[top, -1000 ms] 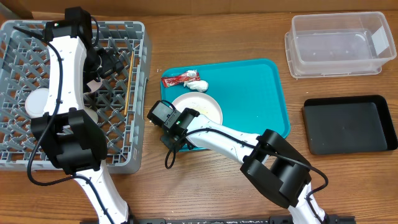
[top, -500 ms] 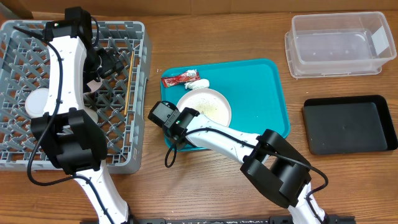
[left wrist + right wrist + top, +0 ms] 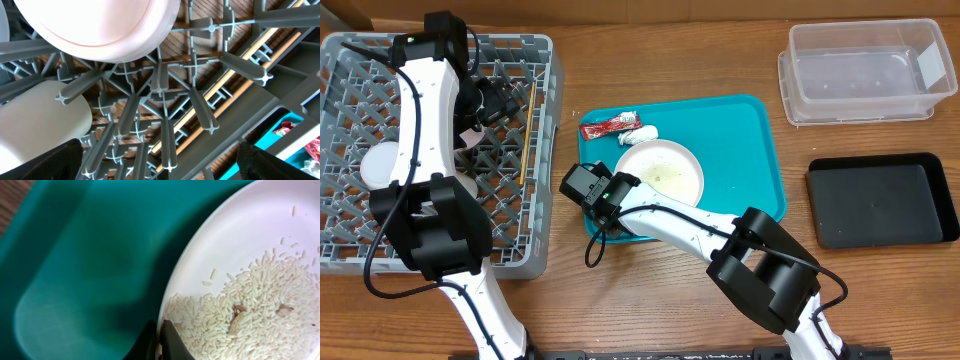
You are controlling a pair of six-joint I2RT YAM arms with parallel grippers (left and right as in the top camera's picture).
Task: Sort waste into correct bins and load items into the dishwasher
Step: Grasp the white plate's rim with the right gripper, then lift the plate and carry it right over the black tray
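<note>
**Right hand pinching the rim of a rice-laden plate on the teal tray**

The right hand point(image 3: 161, 339) is pressed together on the near rim of the white plate point(image 3: 250, 245), one finger above the lip and one below. The pinch takes only the thin edge. Loose rice point(image 3: 250, 315) lies heaped against that edge, close to the fingertips. The plate rests on the teal tray point(image 3: 740, 130), just beside the crumpled tissue wad point(image 3: 640, 135) and the red wrapper point(image 3: 608, 125).

The left hand point(image 3: 495, 100) hangs spread over the grey dish rack point(image 3: 350, 60), holding nothing. Under it lie the chopsticks point(image 3: 525, 135) and a white cup point(image 3: 40, 125). The clear tub point(image 3: 860, 70) and the black tray point(image 3: 880, 200) stand well apart at the far right of the wooden desk point(image 3: 670, 50).

Hazards, as judged:
- The plate looks smooth and glazed, so an edge-only pinch may let it pivot or slip out.
- Any tilt would send the dry, free grains sliding onto the tray or desk.
- A sideways drag could shove the tissue and wrapper along.

Materials:
- The tray is matte moulded plastic with rounded corners.
- The rack is an open lattice of thin ribs and upright pegs.
- The tub is transparent and rimmed.
- The black tray is shallow and flat.
</note>
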